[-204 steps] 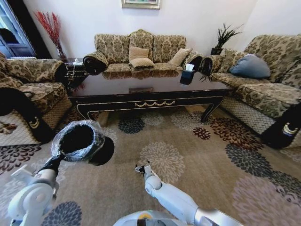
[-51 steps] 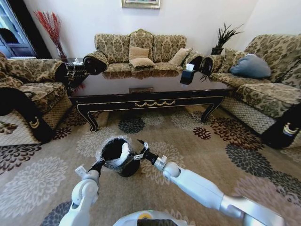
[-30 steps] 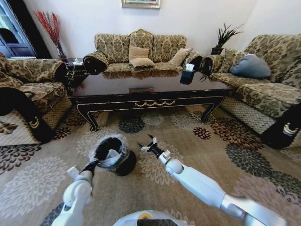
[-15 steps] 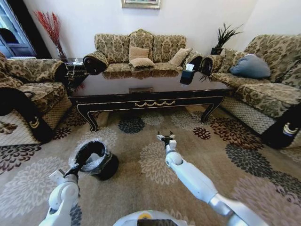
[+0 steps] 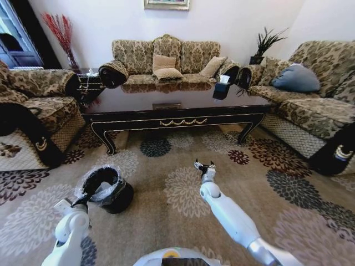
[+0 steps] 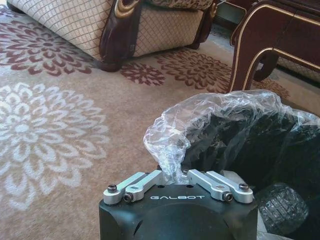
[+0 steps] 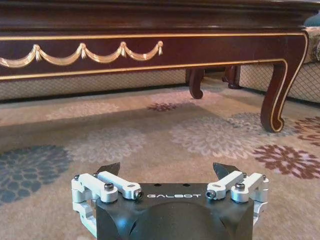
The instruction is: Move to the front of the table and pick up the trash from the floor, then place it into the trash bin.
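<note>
Fingers of the left gripper (image 6: pixel 176 176) are pinching shut on the crinkled liner bag at the rim of the trash bin (image 5: pixel 106 188), which is sitting on the patterned carpet (image 5: pixel 183 188) low on the robot's left. In the left wrist view the translucent liner (image 6: pixel 220 125) is bulging up around the black bin, with something pale lying inside it. The right gripper (image 5: pixel 204 165) is hovering over the carpet near the middle, well apart from the bin, its fingers (image 7: pixel 224 171) spread wide and holding nothing. Beyond it, the table (image 5: pixel 172 108) is standing across the room, its gold scroll ornament (image 7: pixel 80 52) and curved leg (image 7: pixel 280 85) facing the right wrist camera. On the table's right end a small black box with white tissue (image 5: pixel 221 88) is resting. Farther back, a patterned sofa (image 5: pixel 166 61) is lining the wall.
</note>
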Controlling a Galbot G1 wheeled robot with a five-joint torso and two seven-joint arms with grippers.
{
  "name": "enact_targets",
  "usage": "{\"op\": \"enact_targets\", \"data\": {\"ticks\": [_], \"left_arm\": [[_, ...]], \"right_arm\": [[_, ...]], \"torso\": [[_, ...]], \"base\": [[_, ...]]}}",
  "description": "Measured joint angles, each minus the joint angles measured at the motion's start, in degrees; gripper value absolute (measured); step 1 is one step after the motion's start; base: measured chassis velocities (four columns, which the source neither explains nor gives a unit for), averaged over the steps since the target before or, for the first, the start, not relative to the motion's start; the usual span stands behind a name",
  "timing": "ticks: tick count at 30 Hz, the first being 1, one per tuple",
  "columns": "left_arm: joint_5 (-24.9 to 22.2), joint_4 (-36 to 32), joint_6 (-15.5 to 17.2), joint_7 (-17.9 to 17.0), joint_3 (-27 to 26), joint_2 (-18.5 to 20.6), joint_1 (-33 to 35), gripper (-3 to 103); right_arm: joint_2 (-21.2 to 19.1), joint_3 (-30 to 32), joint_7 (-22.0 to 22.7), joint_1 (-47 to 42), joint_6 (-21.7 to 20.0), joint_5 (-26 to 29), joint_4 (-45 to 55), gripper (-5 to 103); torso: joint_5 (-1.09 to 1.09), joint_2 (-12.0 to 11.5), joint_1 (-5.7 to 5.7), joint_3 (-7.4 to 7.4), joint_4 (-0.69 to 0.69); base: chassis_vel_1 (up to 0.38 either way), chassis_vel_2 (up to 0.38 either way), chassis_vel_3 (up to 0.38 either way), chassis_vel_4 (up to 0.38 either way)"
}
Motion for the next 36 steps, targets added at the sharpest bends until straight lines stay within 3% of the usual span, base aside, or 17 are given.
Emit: {"op": "enact_targets", "data": {"ticks": [9, 14, 16, 19, 22, 23, 26, 27, 28, 31, 33, 34, 35, 36], "left_arm": [[1.79, 4.22, -0.81, 2.78, 0.63, 1.07, -2.96, 3], [2.17, 4.71, -1.33, 4.56, 0.97, 1.98, -3.78, 3], [2.26, 4.19, -1.36, 5.16, 1.03, 1.95, -3.46, 14], [3.45, 3.53, -1.54, 5.41, 1.00, 1.82, -2.82, 19], [6.43, 2.43, -2.33, 5.94, 0.71, 1.78, -1.40, 35], [6.43, 2.43, -2.33, 5.94, 0.71, 1.78, -1.40, 35], [7.84, -1.19, -3.03, 5.96, -0.03, 1.82, 0.38, 52], [7.84, -1.19, -3.03, 5.96, -0.03, 1.82, 0.38, 52], [8.80, -3.64, -3.28, 5.98, -0.37, 1.82, 1.41, 52], [11.94, -13.15, -3.91, 7.50, -1.78, 1.47, 5.62, 69], [12.37, -15.96, -4.05, 8.14, -2.11, 1.33, 6.94, 74], [12.85, -18.29, -4.35, 8.94, -2.31, 1.25, 8.32, 74], [14.18, -20.04, -5.19, 10.48, -2.42, 1.24, 9.94, 85], [16.70, -20.54, -6.94, 12.93, -2.50, 1.21, 11.47, 85]], "right_arm": [[-0.20, 0.46, 0.89, -1.25, -0.43, -0.50, -0.20, 100], [-0.36, 0.86, -2.84, -2.09, 3.13, -3.32, 0.02, 100], [-0.26, 0.90, -4.22, -2.19, 4.76, -3.79, 0.48, 100], [-0.14, 0.86, -4.93, -2.14, 5.66, -3.95, 0.63, 100], [0.03, 0.67, -6.13, -1.69, 6.81, -4.58, 0.70, 100], [0.03, 0.67, -6.13, -1.69, 6.81, -4.58, 0.70, 100], [0.09, 0.67, -6.61, -1.39, 7.14, -4.89, 0.95, 100], [0.09, 0.67, -6.61, -1.39, 7.14, -4.89, 0.95, 100], [0.09, 0.86, -6.62, -1.39, 7.16, -4.87, 1.00, 100], [-0.34, 2.89, -7.66, -2.13, 7.57, -4.74, 2.11, 100], [-0.82, 3.63, -8.16, -2.62, 7.69, -4.73, 3.11, 100], [-1.59, 4.37, -9.05, -3.25, 7.84, -4.78, 4.44, 100], [-2.95, 5.16, -10.60, -4.22, 8.14, -5.10, 6.24, 100], [-4.72, 5.88, -12.13, -5.31, 8.74, -5.80, 8.25, 100]], "torso": [[0.01, 0.00, 0.00, 0.00, 0.01], [0.02, 0.00, 0.00, -0.01, 0.01], [0.03, 0.00, 0.00, -0.01, 0.00], [0.02, 0.00, 0.00, -0.01, 0.00], [0.02, 0.00, 0.00, -0.01, 0.04], [0.02, 0.00, 0.00, -0.01, 0.04], [0.01, 0.00, 0.00, -0.01, 0.02], [0.01, 0.00, 0.00, -0.01, 0.02], [0.01, 0.00, 0.00, -0.01, 0.01], [0.02, 0.00, 0.00, -0.01, 0.03], [0.04, 0.00, 0.00, -0.01, 0.02], [0.05, 0.01, 0.00, -0.01, 0.02], [0.05, 0.01, 0.00, -0.02, 0.02], [0.05, 0.01, 0.00, -0.01, 0.02]], "base": [[0.000, 0.000, 0.000, 0.000], [0.000, 0.000, 0.000, 0.000], [0.000, 0.000, 0.000, 0.000], [0.000, 0.000, 0.000, 0.000], [0.000, 0.000, 0.000, 0.000], [0.000, 0.000, 0.000, 0.000], [0.000, 0.000, 0.000, 0.000], [0.000, 0.000, 0.000, 0.000], [0.000, 0.000, 0.000, 0.000], [0.000, 0.000, 0.000, 0.000], [0.000, 0.000, 0.000, 0.000], [0.000, 0.000, 0.000, 0.000], [0.000, 0.000, 0.000, 0.000], [0.000, 0.000, 0.000, 0.000]]}}
